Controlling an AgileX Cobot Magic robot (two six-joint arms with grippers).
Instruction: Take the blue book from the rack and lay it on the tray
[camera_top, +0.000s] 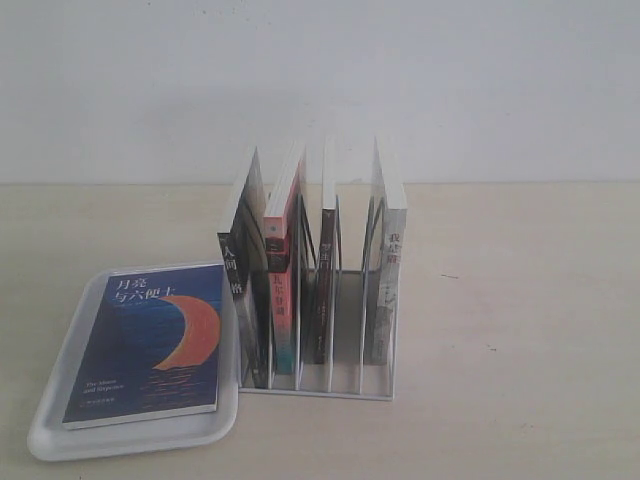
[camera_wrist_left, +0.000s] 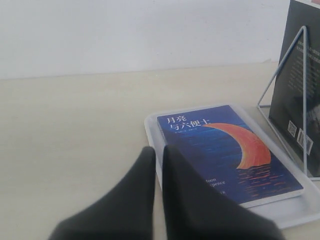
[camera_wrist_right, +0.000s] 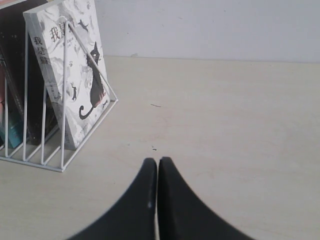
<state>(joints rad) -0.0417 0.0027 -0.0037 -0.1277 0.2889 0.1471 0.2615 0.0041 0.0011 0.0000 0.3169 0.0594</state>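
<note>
The blue book with its orange crescent moon lies flat, cover up, on the white tray at the front left of the table. The left wrist view shows the same blue book on the tray. My left gripper is shut and empty, held back short of the tray, apart from the book. Right of the tray stands the white wire rack, holding several upright books. My right gripper is shut and empty above bare table, off the rack. Neither arm shows in the exterior view.
In the rack stand a dark-spined book, a red-and-teal-spined book, a dark thin book and a white-grey book with a black cat cover. A white wall runs behind the light wooden table.
</note>
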